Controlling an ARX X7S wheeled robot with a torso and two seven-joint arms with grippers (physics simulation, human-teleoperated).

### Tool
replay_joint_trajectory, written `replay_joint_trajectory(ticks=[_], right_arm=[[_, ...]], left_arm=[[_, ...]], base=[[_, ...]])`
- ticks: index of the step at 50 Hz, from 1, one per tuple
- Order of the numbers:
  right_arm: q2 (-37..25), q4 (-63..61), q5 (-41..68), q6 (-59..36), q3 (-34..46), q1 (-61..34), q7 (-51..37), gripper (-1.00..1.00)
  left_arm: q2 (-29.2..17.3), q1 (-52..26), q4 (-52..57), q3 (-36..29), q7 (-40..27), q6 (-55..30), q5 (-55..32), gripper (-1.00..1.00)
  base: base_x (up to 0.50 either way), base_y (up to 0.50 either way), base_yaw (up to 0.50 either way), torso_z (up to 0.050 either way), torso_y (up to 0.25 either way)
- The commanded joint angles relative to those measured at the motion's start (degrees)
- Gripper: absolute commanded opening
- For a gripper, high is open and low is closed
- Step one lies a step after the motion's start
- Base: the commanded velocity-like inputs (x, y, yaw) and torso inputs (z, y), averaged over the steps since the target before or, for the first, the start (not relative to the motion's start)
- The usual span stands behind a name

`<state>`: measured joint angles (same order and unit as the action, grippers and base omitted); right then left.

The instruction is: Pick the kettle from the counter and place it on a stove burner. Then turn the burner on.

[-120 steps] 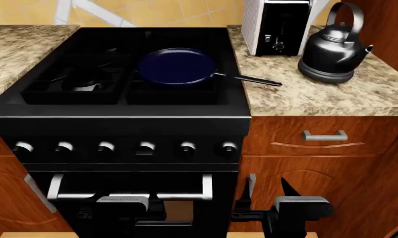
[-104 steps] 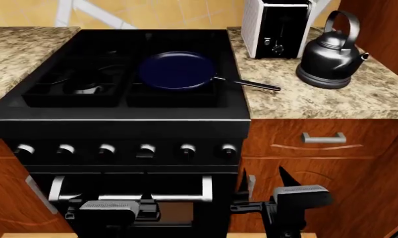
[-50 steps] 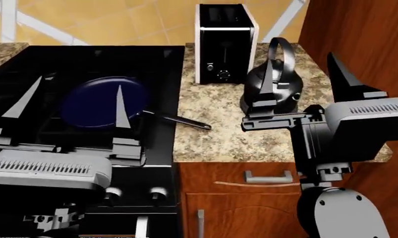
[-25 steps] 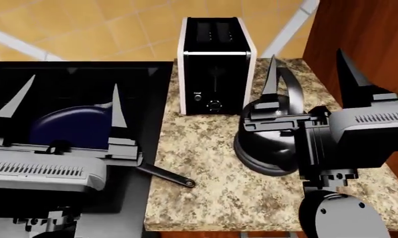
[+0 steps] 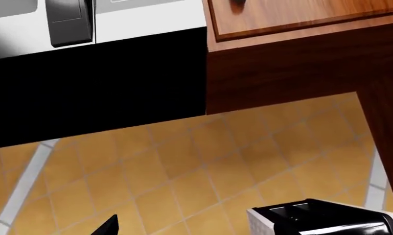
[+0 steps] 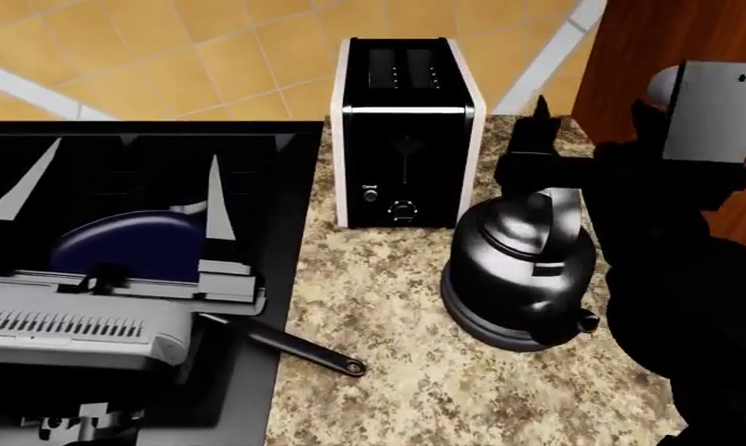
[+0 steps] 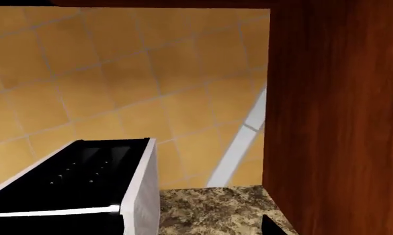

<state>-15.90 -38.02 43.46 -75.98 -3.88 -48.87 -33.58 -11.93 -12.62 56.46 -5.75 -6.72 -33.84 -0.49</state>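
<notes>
Nothing of the task was done yet: the kettle point(image 6: 521, 279) stood upright on the counter point(image 6: 386, 316), just beside the toaster point(image 6: 404, 130) at its 5 o'clock, well apart from the stove point(image 6: 150, 149). Its spout pointed toward 4 o'clock; its long axis ran vertically through the arched handle. The right claw point(image 6: 540, 149) hovered above the handle; I could not tell its opening. The left claw point(image 6: 119, 200) was spread wide and empty over the blue pan point(image 6: 124, 237). Grasping, carrying, and lighting the burner all remained.

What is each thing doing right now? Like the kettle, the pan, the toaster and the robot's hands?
kettle: upright on the counter, lid on, not held.
frying pan: sitting on the stove, empty, handle poking over the counter.
toaster: upright, slots empty.
left gripper: open, over the pan.
right gripper: above the kettle; open or shut, cannot tell.
</notes>
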Motion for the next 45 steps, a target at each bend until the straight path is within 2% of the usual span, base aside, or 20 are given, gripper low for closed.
replay_joint_trajectory(ticks=[1, 6, 10, 18, 31, 45], right_arm=[[-9.56, 17.23, 57.05, -11.49, 0.98, -13.78, -37.28, 1.00], [-13.43, 22.47, 68.17, -8.17, 6.31, -15.57, -44.16, 1.00], [-15.51, 24.32, 71.76, -6.45, 8.14, -15.94, -46.00, 1.00], [-17.13, 27.01, 70.02, -6.50, 9.69, -17.42, -45.44, 1.00], [-16.83, 28.36, 62.93, -6.28, 9.27, -15.74, -39.80, 1.00], [-15.54, 28.60, 59.06, -5.65, 10.58, -13.85, -34.44, 1.00]], left_arm=[[-0.23, -0.13, 2.53, 1.76, -0.20, -1.69, -1.80, 1.00], [-0.44, -0.13, 2.74, 1.92, -0.44, -1.78, -2.20, 1.00], [-0.67, -0.03, 3.13, 1.93, -0.76, -1.92, -2.55, 1.00], [-2.64, -0.14, 3.49, 1.68, -3.27, -1.74, -4.81, 1.00], [-11.35, -1.38, 3.45, -1.58, -14.21, -0.29, -12.92, 1.00], [-16.99, -2.27, 3.30, -3.64, -21.03, 1.86, -17.67, 1.00]], base=[[0.00, 0.00, 0.00, 0.000, 0.000], [0.00, 0.00, 0.00, 0.000, 0.000], [0.00, 0.00, 0.00, 0.000, 0.000], [0.00, 0.00, 0.00, 0.000, 0.000], [0.00, 0.00, 0.00, 0.000, 0.000], [0.00, 0.00, 0.00, 0.000, 0.000]])
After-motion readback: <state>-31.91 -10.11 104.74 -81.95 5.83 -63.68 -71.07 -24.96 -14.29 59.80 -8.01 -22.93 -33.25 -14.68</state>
